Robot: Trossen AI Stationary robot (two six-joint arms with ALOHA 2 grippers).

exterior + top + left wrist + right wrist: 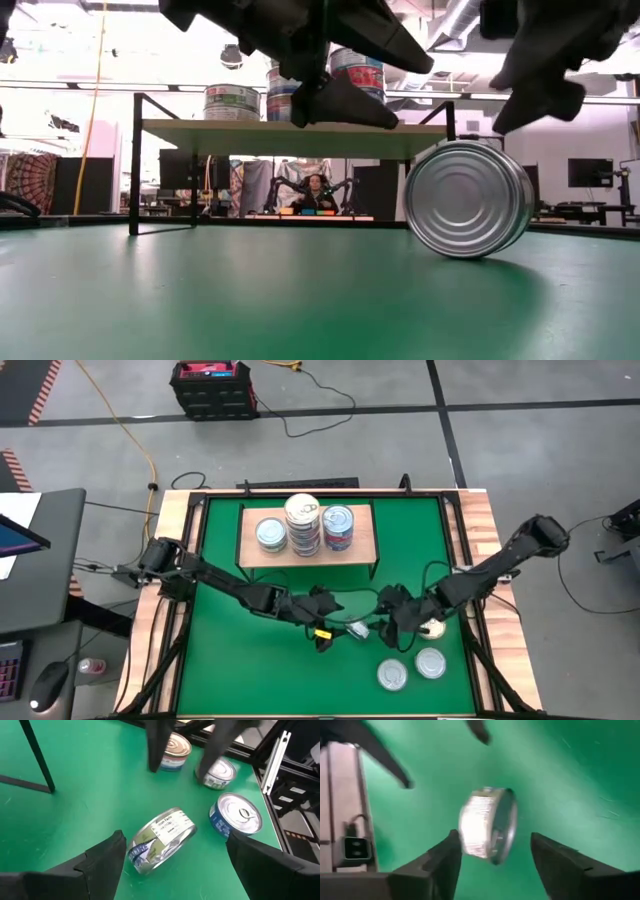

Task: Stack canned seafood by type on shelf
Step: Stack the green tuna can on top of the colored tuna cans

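A workshop room is seen around a green-topped desk (pixel 220 660) bordered in light wood.

A grey floor (pixel 520 460) is crossed by dark lines, and a yellow cable (pixel 125 425) and a black cable (pixel 320 410) are laid over it. A black and red crate (pixel 212 387) is set beyond the desk's far edge. At one side a dark side table (pixel 45 560) is placed, with a computer mouse (pixel 48 685) lying by it. Bright ceiling light (pixel 130 40) is seen in the low view, and a seated person (pixel 316 190) is visible far behind.

Three tin stacks (pixel 304 525) on one shelf (pixel 364 545), four tins (pixel 392 676) loose.
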